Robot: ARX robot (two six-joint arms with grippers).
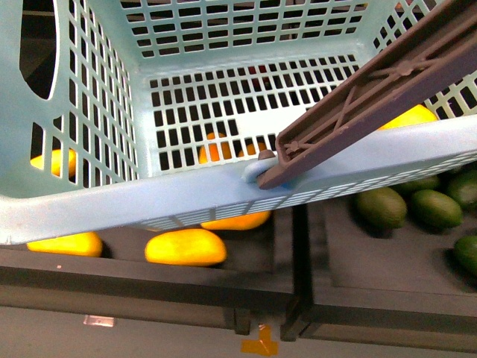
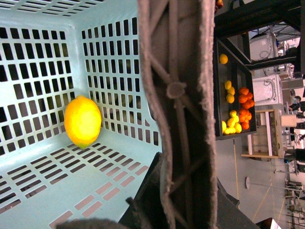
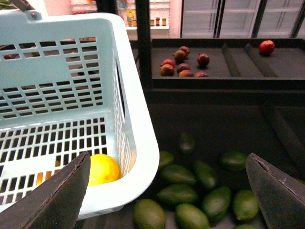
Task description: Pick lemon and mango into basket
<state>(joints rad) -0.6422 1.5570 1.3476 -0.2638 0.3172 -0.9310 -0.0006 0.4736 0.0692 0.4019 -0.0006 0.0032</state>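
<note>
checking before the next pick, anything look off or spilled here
Nothing spilled or damaged. The basket looks tilted, its rim slanting across the front view; the lemon lies inside on its floor.

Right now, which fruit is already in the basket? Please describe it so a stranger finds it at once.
Start from the big pale teal basket with slotted walls. On its floor, close to one wall, lies a single lemon. It is the only fruit inside, bright yellow and oval, while the green fruits lie outside on the dark shelf.
</note>
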